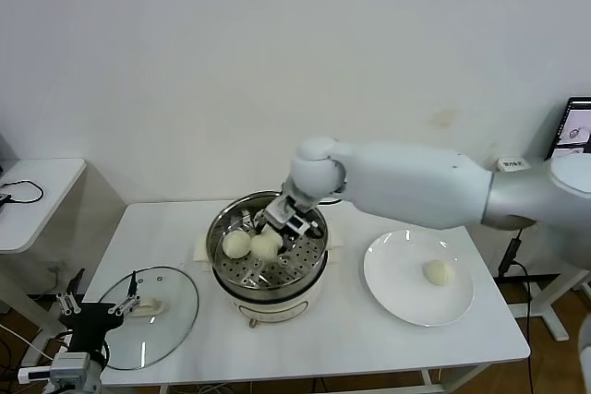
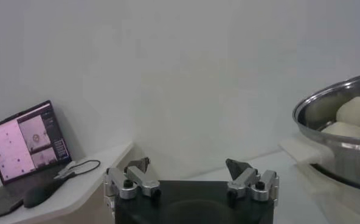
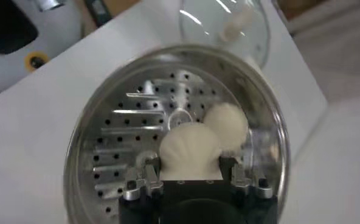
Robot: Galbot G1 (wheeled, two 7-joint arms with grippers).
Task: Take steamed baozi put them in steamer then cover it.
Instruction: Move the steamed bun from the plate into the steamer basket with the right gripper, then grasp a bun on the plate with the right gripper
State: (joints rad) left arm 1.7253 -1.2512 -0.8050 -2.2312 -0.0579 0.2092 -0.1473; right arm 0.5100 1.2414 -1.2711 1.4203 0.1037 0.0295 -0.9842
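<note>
**Status: loading in progress — second bun at the tray, one bun on the plate, lid off**

Landmark for all positions: steamer [image 1: 268, 260], at table centre.

Done, as far as visible:
- One baozi [image 1: 236, 244] resting on the perforated tray inside the steamer, robot's-left part of the tray.
- Second baozi [image 3: 189, 152] lowered to the tray, touching the first. Clamped between the fingers of the right gripper [image 1: 273, 228], which reaches into the steamer from the robot's-right side. Not yet released, judging by the fingers [image 3: 145, 178] pressed against both flanks of the bun.

Remaining, as far as visible:
- Release of the second bun and withdrawal from the steamer.
- Transfer of the last visible baozi [image 1: 438, 272], lying on the white plate [image 1: 388, 279] to the robot's right of the steamer. No fourth bun found in any view.
- Fitting of the cover [image 1: 148, 316], lying flat on the table to the robot's left of the steamer, handle up.

Left gripper [image 2: 191, 182]: parked well above table height, beyond the cover from the steamer, fingers spread wide, nothing between them.

Estimate: roughly half complete.
</note>
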